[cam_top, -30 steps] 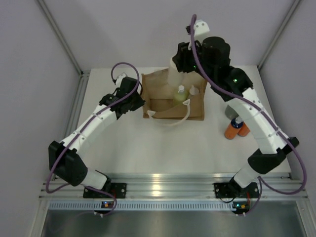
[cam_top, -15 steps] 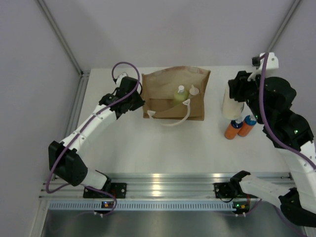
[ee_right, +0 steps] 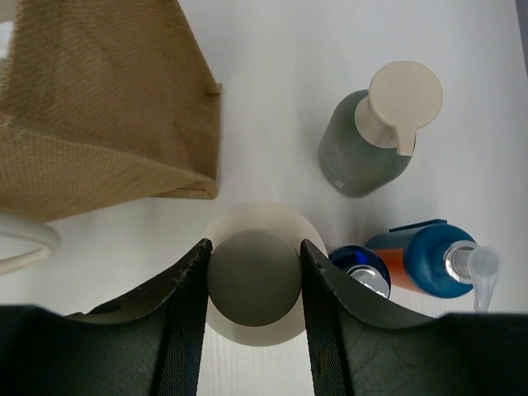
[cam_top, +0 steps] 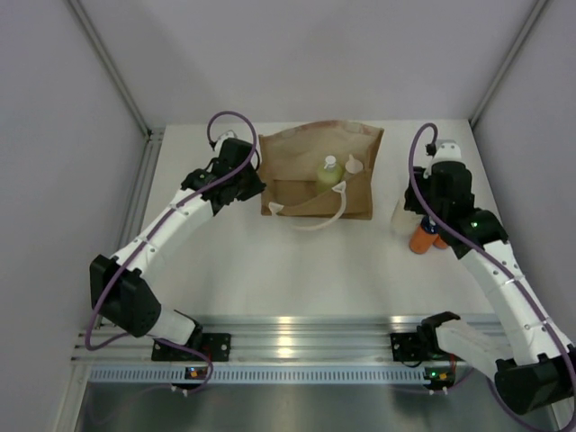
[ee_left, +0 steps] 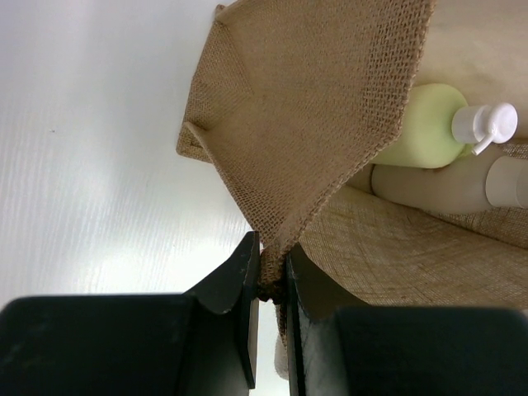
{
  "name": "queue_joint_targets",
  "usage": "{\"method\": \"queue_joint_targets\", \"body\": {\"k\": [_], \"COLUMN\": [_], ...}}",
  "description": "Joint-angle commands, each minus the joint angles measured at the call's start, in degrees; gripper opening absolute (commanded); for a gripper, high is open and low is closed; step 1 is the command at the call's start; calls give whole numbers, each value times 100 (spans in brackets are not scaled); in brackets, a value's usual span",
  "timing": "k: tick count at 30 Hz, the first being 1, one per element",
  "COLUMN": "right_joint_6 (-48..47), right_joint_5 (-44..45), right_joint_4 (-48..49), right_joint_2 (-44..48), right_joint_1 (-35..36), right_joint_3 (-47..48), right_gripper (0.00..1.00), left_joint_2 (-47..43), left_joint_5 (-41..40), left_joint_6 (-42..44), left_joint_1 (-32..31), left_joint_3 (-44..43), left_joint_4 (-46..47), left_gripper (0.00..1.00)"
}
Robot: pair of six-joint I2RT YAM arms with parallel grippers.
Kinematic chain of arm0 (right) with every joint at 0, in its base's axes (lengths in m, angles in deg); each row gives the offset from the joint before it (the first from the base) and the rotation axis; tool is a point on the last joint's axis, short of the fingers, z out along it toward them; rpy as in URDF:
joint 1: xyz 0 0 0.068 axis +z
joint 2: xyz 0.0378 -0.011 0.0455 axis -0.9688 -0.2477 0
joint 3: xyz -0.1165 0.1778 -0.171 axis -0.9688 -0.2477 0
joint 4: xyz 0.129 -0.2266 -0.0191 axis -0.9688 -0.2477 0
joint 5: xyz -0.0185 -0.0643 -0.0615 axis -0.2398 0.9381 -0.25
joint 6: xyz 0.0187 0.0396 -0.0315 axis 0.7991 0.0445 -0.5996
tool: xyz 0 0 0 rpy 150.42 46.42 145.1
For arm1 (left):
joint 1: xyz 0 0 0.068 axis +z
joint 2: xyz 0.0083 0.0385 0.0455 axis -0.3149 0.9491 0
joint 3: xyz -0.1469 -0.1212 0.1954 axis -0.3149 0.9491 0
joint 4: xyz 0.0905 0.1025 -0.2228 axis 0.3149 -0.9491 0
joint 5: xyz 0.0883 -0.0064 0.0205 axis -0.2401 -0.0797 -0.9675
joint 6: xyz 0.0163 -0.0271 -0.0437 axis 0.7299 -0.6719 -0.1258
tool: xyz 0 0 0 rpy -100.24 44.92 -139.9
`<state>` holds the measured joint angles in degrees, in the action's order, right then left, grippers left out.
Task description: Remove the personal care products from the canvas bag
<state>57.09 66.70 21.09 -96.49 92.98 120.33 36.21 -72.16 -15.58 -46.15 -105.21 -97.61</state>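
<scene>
Right gripper (ee_right: 252, 280): fingers closed on the cap of a cream bottle (ee_right: 252, 330), held upright low over the table (cam_top: 297, 270), apparently to stand it with those already out; contact with the table cannot be told. Two orange bottles (ee_right: 412, 260): just beside it at 3 o'clock. Grey-green bottle (ee_right: 363, 153): upright at 1 o'clock, apart. Left gripper (ee_left: 271, 280): fingers almost together, pinching the edge of the bag (ee_left: 322, 99) on its 9 o'clock side seen from above, likely to steady it and hold the mouth open. Inside: yellow-green bottle (ee_left: 425, 128) and tan bottle (ee_left: 429, 188), standing side by side and touching, not yet removed.
</scene>
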Motion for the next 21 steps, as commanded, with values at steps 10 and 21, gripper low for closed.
{"method": "queue_joint_targets", "body": {"k": [10,21], "right_joint_6": [-9,-27], "right_joint_5": [-652,-459], "right_joint_4": [2383,2524], "right_joint_2": [-839,-1674], "right_joint_1": [-493,-633], "right_joint_3": [-770,-744], "right_gripper": [0,2], "left_joint_2": [202,246], "left_joint_5": [206,241], "left_joint_6": [242,251], "left_joint_1": [54,90], "left_joint_3": [-66,-110], "left_joint_4": [-477,-469], "left_gripper": [0,0]}}
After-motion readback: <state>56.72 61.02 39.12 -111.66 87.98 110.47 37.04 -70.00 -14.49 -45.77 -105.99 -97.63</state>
